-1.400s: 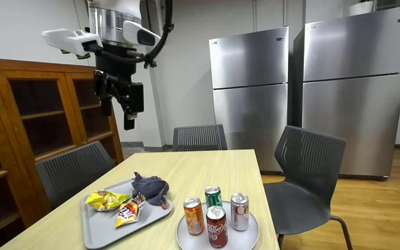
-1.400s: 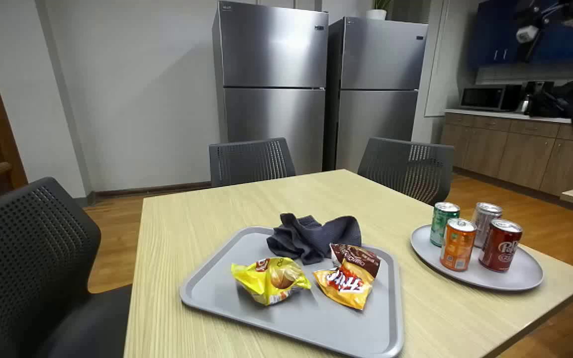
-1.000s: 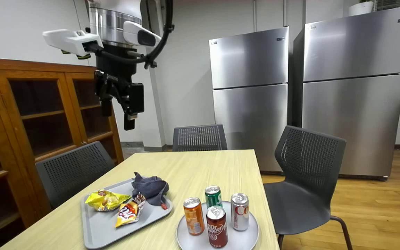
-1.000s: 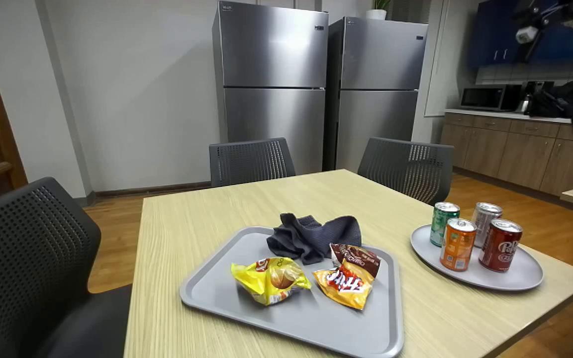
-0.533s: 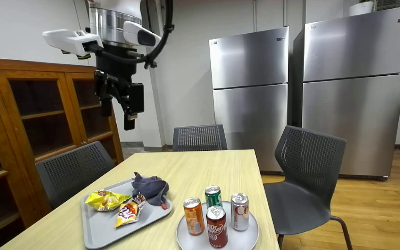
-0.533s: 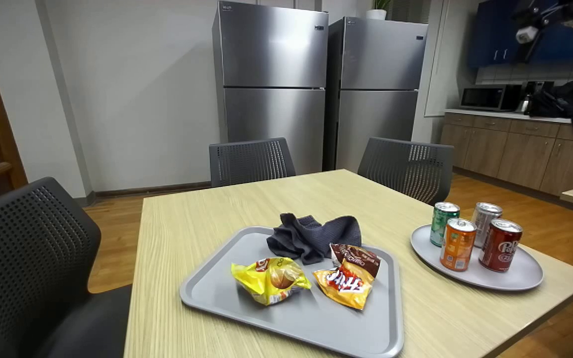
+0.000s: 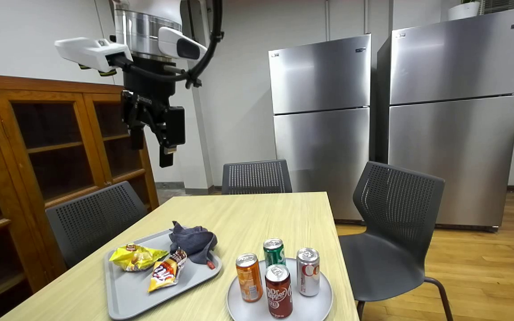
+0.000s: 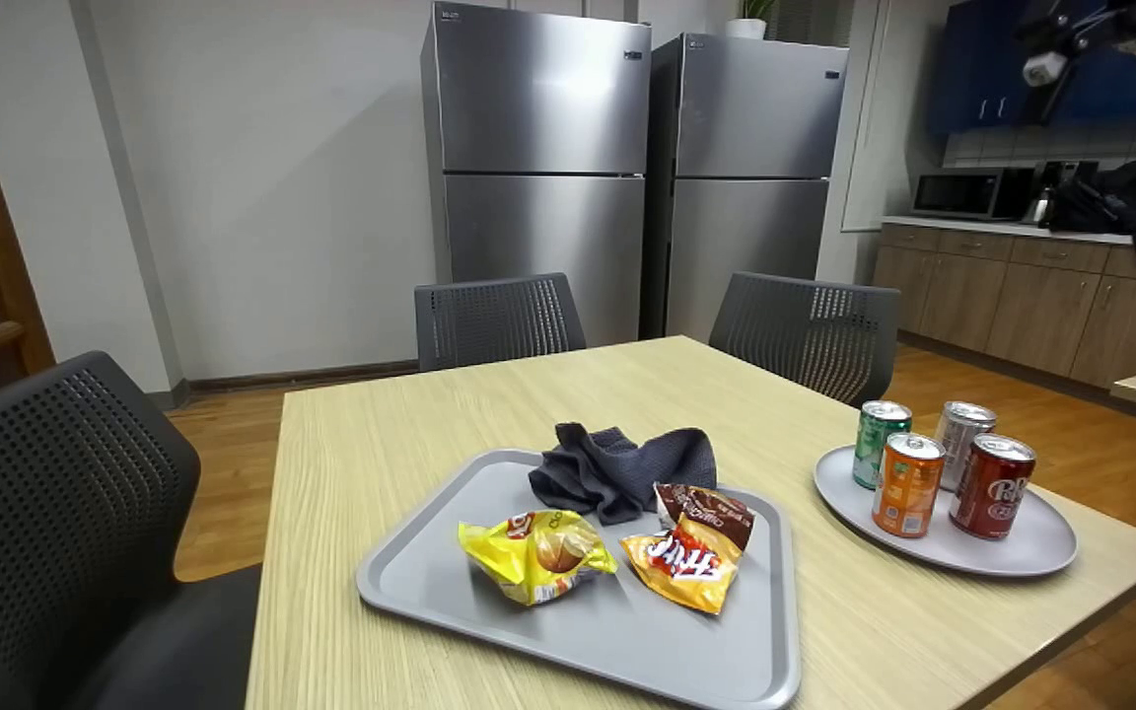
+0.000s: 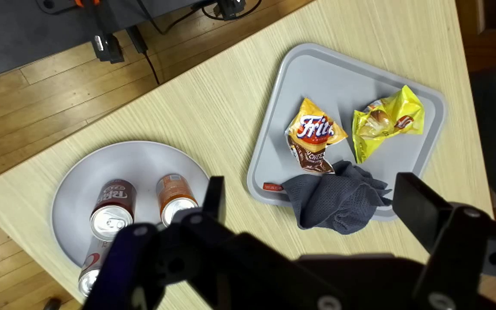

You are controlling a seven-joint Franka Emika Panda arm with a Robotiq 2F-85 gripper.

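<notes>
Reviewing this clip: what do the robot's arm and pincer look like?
The arm is white at the top in an exterior view, with a shiny silver band and white housings at its sides. A thick black cable loops along it. The pincer is black, with two blocky fingers; pale lettering on its body is too small to read.

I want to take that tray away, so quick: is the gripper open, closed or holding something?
Gripper: open, jaws wide apart, holding nothing, up above the table.

Charcoal cloth (image 9: 340,200); yellow packet (image 9: 383,122); grey tray (image 9: 332,82)
</notes>
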